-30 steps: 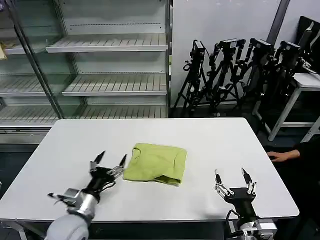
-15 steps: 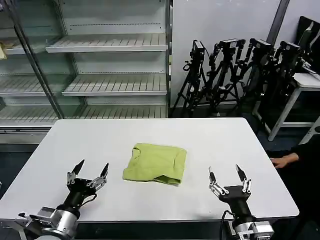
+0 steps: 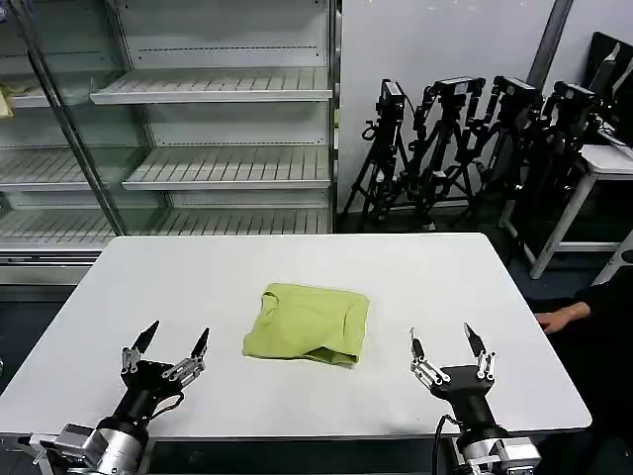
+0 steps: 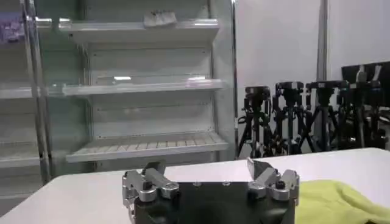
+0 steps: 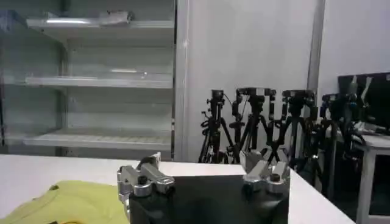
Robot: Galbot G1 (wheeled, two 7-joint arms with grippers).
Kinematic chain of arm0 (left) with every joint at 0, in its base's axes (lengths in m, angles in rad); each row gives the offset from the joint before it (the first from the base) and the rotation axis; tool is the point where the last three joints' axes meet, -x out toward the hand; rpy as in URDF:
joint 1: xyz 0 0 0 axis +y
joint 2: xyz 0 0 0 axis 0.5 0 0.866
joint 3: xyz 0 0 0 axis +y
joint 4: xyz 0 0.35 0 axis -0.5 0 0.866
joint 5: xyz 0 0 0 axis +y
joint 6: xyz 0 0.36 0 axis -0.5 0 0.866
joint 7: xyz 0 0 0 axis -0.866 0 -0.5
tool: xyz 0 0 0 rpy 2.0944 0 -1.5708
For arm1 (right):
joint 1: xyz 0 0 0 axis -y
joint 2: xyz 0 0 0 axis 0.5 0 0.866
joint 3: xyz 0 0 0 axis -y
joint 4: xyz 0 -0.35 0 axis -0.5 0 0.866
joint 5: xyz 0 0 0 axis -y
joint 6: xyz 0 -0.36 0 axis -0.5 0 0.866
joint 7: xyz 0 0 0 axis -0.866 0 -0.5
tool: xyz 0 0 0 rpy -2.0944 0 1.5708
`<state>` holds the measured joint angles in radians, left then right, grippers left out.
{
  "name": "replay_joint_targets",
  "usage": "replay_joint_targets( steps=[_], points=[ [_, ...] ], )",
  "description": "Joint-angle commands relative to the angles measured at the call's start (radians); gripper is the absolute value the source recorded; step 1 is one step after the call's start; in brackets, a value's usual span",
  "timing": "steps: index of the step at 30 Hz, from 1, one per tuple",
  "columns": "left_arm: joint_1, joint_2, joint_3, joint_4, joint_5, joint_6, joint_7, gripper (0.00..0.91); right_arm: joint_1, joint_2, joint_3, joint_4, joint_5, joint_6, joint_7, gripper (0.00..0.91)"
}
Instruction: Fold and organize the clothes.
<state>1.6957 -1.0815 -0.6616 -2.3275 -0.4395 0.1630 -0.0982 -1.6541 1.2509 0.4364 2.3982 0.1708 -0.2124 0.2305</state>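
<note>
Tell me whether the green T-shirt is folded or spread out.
Folded. The lime-green T-shirt lies as a compact, roughly rectangular bundle on the white table, layers doubled at its near edge, no sleeves spread out. Neither hand touches it.

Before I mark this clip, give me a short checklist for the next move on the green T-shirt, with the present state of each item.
1. T-shirt folded into a compact bundle: ok.
2. T-shirt lying fully on the white table, away from its edges: ok.
3. Left gripper open, empty, apart from the shirt: ok.
4. Right gripper open, empty, apart from the shirt: ok.
5. Fold edges even underneath: cannot tell.
6. A person's hand rests at the table's right edge: not ok if the right arm swings that way.
</note>
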Motion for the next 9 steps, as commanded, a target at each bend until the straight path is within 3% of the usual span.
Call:
replay_joint_targets(
  steps=[1, 9],
  points=[
    [0.028, -0.004, -0.015, -0.024, 0.002, 0.008, 0.005, 0.907, 0.003, -0.007, 0.001, 0.003, -0.002, -0.002, 0.008, 0.907],
    [0.028, -0.008, -0.012, -0.039, -0.013, 0.009, 0.006, 0.907, 0.022, -0.006, 0.004, -0.005, -0.004, 0.004, 0.000, 0.907]
  ],
)
